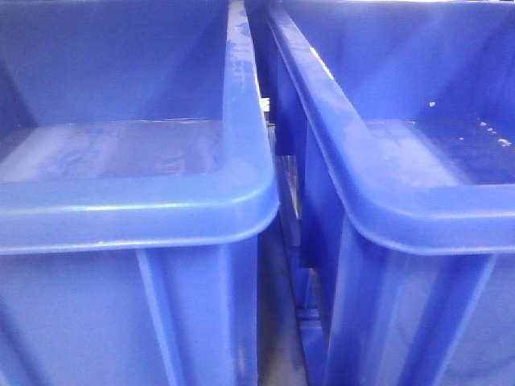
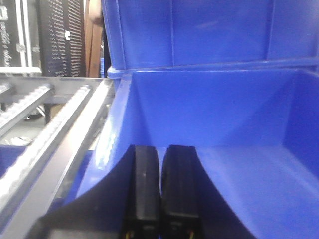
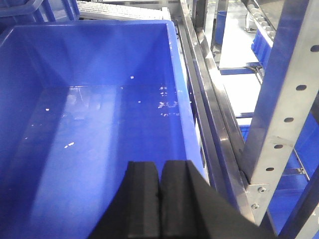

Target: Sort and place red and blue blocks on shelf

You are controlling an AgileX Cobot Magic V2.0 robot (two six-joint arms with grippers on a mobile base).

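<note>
No red or blue block shows in any view. My left gripper [image 2: 162, 147] is shut with nothing between its black fingers, hanging over the near left corner of a large blue bin [image 2: 239, 114]. My right gripper [image 3: 160, 163] is shut as well, empty, above the near right part of another blue bin [image 3: 99, 119] whose floor holds only pale specks. The shelf shows as grey steel rails [image 2: 75, 124] left of the left bin and a perforated upright post [image 3: 284, 99] right of the right bin.
The front view is filled by two blue bins side by side, left bin [image 1: 129, 201] and right bin [image 1: 402, 209], with a narrow gap [image 1: 282, 265] between them. Another blue bin [image 2: 199, 30] stands stacked behind the left one. More blue bins [image 3: 261, 42] sit beyond the post.
</note>
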